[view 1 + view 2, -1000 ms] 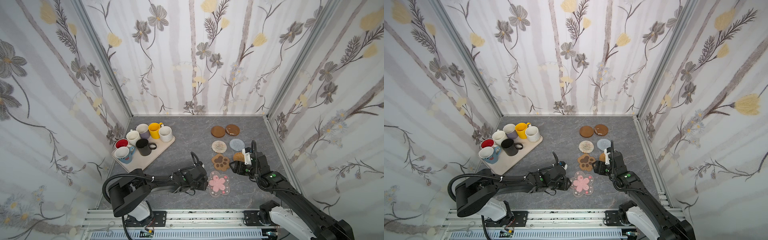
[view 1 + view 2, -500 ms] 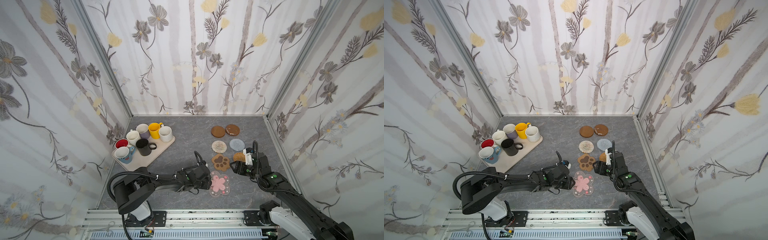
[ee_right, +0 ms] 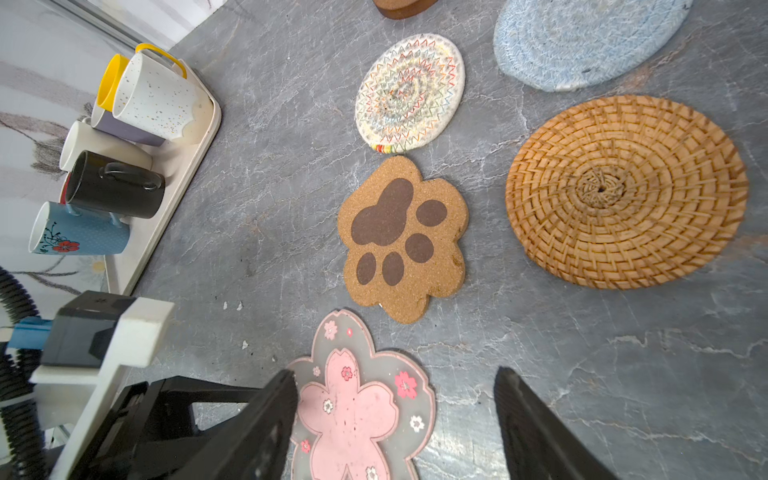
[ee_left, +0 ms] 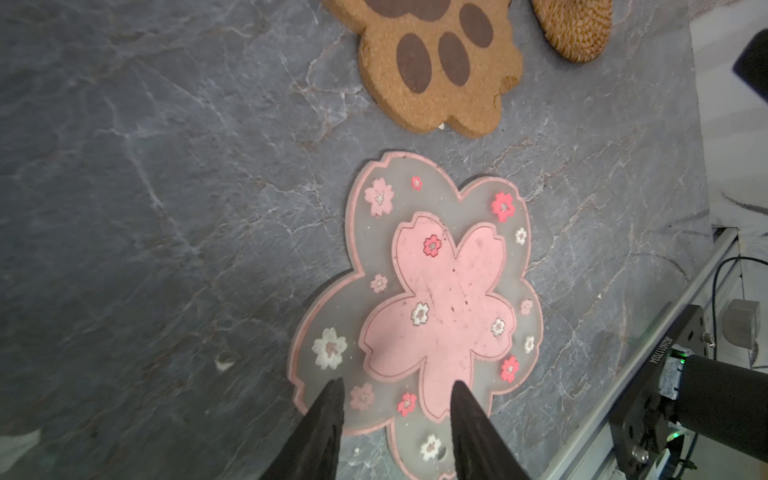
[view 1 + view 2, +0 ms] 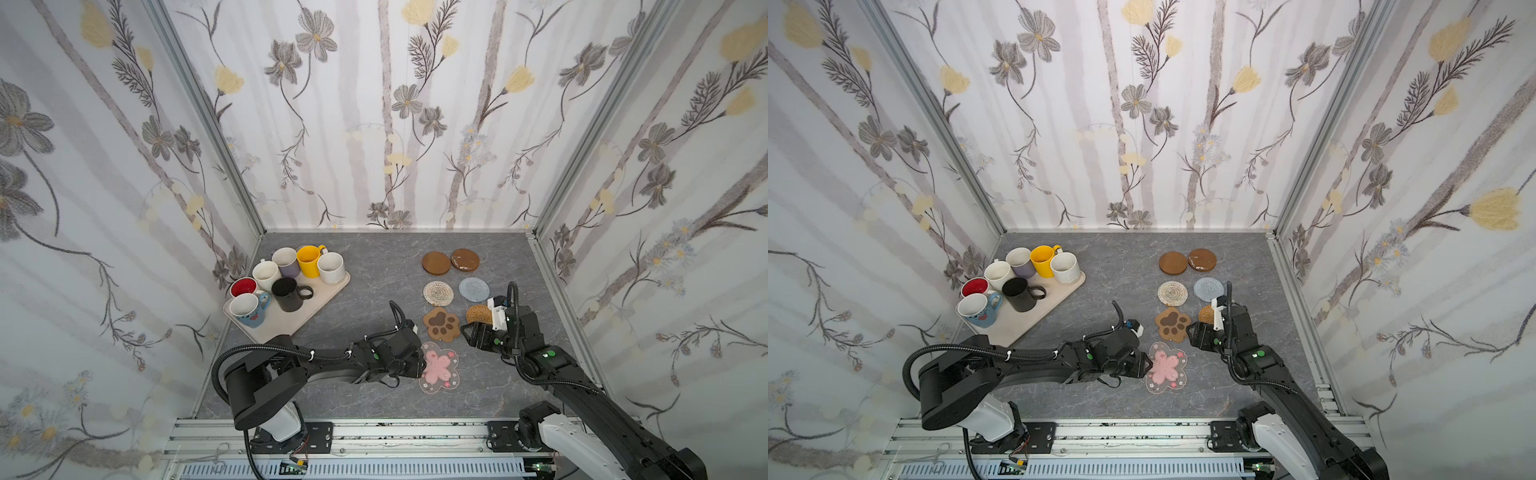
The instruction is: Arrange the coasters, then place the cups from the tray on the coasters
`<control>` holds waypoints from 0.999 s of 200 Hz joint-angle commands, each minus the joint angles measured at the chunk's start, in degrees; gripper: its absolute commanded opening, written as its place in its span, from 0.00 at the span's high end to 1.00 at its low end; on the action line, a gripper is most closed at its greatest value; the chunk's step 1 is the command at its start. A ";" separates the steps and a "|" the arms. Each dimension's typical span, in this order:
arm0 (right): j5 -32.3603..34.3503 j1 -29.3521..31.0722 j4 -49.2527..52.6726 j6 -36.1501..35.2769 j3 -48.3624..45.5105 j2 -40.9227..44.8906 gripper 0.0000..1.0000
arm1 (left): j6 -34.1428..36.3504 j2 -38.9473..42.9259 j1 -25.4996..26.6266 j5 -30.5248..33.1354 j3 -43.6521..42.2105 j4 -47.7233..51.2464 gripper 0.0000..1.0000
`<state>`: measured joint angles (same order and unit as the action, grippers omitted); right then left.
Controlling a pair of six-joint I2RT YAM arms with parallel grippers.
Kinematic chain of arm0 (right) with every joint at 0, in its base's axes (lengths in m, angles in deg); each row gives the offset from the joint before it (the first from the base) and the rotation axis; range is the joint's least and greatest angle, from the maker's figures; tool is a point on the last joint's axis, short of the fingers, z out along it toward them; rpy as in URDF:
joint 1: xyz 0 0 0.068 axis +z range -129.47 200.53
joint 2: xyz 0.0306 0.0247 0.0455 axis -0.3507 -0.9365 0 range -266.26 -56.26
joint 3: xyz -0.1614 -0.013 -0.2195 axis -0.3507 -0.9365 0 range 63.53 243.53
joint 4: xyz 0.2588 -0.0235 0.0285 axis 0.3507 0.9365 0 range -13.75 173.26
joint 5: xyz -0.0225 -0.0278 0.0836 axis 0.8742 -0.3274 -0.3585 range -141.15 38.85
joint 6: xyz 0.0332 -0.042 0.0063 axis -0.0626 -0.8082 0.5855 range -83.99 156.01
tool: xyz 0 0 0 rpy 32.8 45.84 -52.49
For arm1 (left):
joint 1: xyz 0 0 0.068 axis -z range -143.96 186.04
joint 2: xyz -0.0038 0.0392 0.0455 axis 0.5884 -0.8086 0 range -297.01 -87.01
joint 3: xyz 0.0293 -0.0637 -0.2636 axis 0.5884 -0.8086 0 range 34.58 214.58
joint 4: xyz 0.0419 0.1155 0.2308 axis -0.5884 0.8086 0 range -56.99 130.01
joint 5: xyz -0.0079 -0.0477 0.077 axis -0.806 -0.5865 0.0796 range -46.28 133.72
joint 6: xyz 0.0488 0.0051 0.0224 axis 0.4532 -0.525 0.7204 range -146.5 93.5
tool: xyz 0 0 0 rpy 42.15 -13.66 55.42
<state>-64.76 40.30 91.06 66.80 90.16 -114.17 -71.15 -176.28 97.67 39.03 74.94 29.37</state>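
Seven coasters lie in two columns on the right: two brown wooden discs, a pale woven round, a grey round, a rattan round partly behind my right arm, a paw shape and a pink-flower one. My left gripper is open, its tips over the flower coaster's near edge. The right gripper hangs open above bare floor just right of the paw. Seven cups, among them yellow and black, stand on the tray.
The tray sits at the left against the side wall. Grey marbled floor separates it from the coasters. Papered walls close in the back and both sides; a metal rail runs along the front.
My left gripper has slid a little to the right, up to the flower coaster's edge. The right arm and the coasters have stayed put.
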 commanded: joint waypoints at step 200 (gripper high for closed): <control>-2.06 -0.94 -2.85 -1.38 -0.29 -0.45 0.24 | -2.30 -4.24 1.04 1.34 2.00 -1.37 0.54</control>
<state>-66.05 39.47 90.87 65.94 89.64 -114.50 -73.29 -179.95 98.58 40.41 76.25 28.89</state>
